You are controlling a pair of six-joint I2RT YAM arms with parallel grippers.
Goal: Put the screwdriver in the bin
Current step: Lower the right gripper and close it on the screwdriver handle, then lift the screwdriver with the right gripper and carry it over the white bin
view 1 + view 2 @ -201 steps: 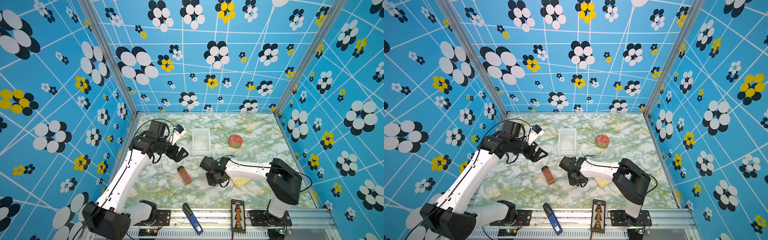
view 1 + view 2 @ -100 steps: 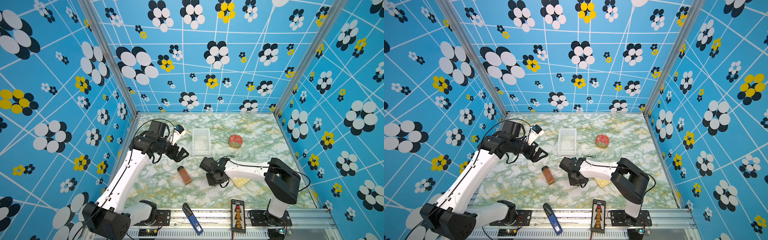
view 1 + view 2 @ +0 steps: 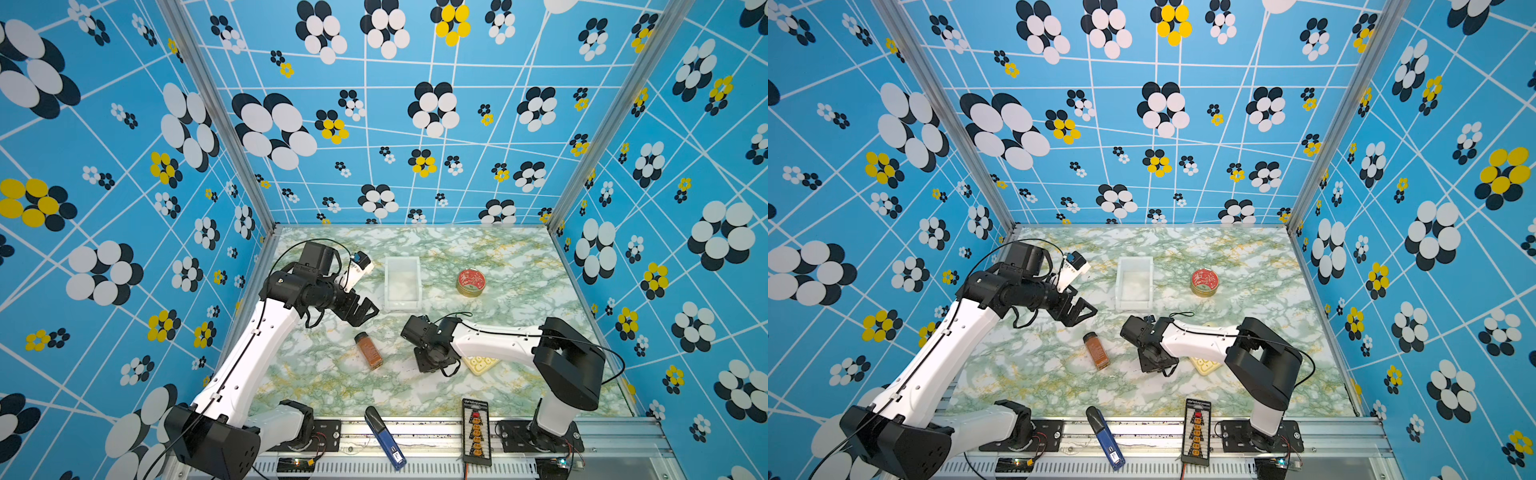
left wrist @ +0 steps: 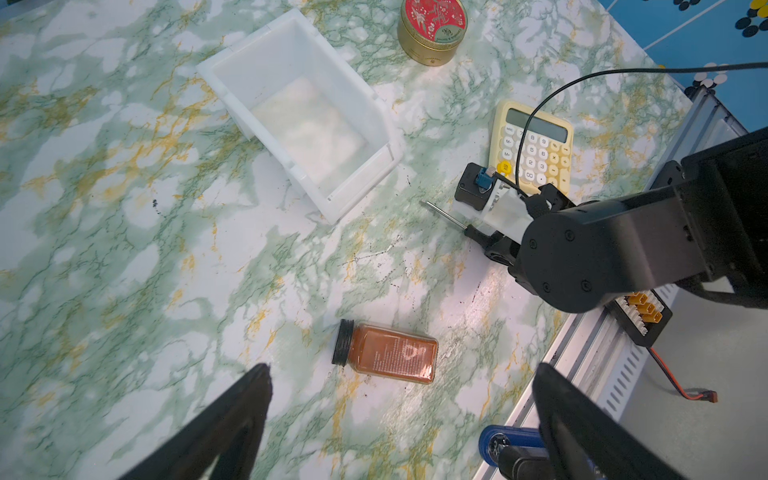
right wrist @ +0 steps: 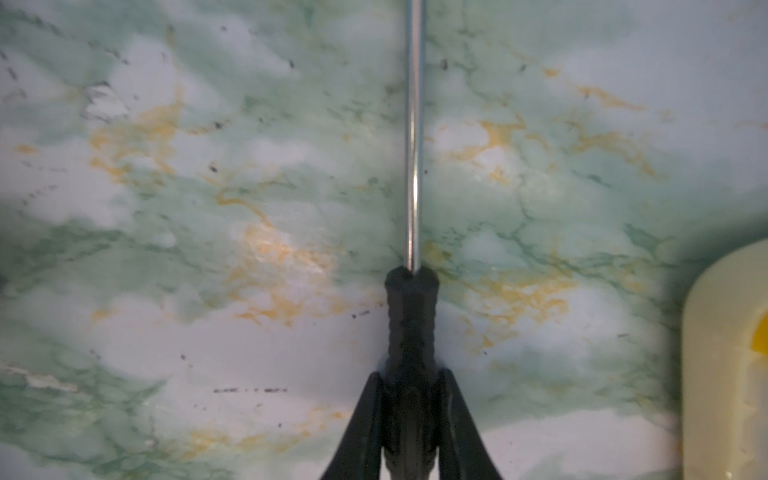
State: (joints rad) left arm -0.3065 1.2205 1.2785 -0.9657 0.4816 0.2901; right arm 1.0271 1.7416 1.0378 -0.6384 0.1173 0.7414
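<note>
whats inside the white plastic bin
Nothing visible: the small white translucent rectangular plastic bin shows only its bare floor. The slim black-handled screwdriver is outside it, clamped in the right end effector. A floor strip behind the bin's near wall is covered.

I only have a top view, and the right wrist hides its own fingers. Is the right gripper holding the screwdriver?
Observer: Yes, the right wrist view shows the right gripper shut on the screwdriver, by its black handle.
Operator: Which way does its tip point?
Observer: In the left wrist view, toward the bin, short of its near corner.
Operator: What is the yellow thing under the arm?
Observer: A calculator, beside the gripper.
</note>
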